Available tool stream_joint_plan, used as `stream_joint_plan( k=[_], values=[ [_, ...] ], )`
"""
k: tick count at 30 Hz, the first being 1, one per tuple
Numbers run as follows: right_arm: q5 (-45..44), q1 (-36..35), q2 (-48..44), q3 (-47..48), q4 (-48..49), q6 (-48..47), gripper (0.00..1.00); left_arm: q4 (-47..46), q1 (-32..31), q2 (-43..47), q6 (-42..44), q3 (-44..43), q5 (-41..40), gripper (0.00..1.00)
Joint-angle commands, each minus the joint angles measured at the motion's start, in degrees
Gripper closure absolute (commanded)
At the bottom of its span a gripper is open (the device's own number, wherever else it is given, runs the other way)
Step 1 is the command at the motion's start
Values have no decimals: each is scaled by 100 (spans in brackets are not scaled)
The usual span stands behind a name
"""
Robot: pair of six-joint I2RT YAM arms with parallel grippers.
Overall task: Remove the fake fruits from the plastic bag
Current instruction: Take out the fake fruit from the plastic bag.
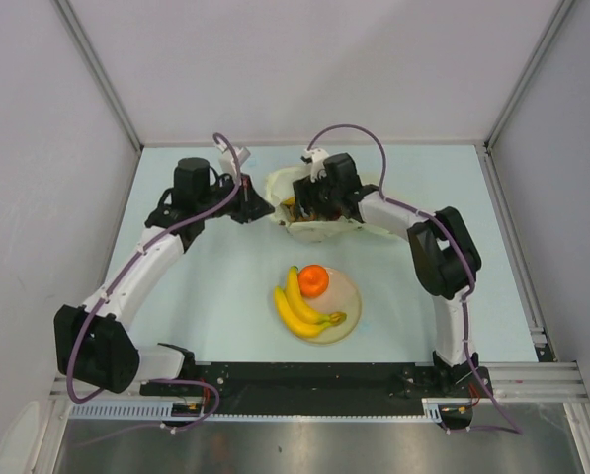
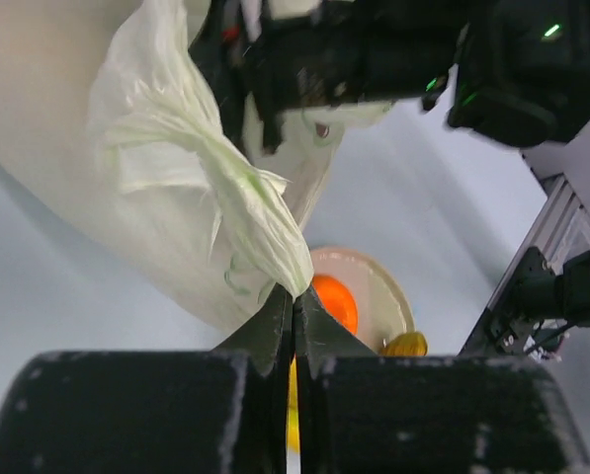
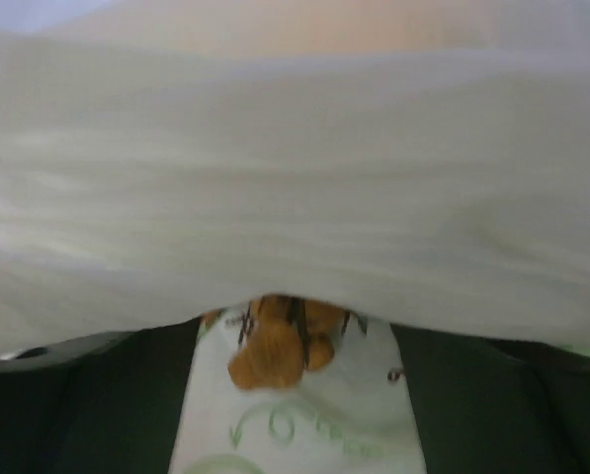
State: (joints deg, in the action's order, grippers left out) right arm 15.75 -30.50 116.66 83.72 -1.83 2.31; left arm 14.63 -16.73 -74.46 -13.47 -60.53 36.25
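Observation:
The plastic bag (image 1: 319, 230) lies at the back middle of the table, mouth to the right. My left gripper (image 1: 256, 209) is shut on a twisted edge of the bag (image 2: 225, 188), pinched at the fingertips (image 2: 295, 296). My right gripper (image 1: 309, 204) is pushed inside the bag with jaws open. In the right wrist view the bag (image 3: 295, 178) drapes over the top, and brown stemmed fake fruits (image 3: 273, 354) lie between the dark fingers (image 3: 77, 405). Two yellow bananas (image 1: 299, 306) and an orange (image 1: 313, 280) lie on the plate (image 1: 352, 301). The orange (image 2: 336, 301) also shows past my left fingers.
The round cream plate (image 2: 385, 288) sits in the middle of the table, in front of the bag. Grey walls enclose the table on the left, back and right. A metal rail (image 1: 532, 380) runs along the near edge by the arm bases.

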Motion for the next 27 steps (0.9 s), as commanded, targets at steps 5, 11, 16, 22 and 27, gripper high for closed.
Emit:
stream_joint_plan(
  k=[5, 11, 16, 22, 27],
  values=[
    [-1109, -132, 848, 1839, 341, -107, 0, -48, 117, -165, -182, -951, 488, 100],
    [-1223, -254, 1385, 2183, 209, 156, 0, -4, 109, -341, -173, -934, 778, 100],
    [-1162, -439, 1701, 2324, -2, 200, 0, 13, 117, -350, -94, -732, 717, 100],
    [-1461, -492, 2115, 2667, -2, 394, 3, 13, 144, -394, -68, -618, 690, 100],
    [-811, -474, 2045, 2544, 330, 25, 45, -66, 232, -412, -155, -548, 682, 100]
  ],
)
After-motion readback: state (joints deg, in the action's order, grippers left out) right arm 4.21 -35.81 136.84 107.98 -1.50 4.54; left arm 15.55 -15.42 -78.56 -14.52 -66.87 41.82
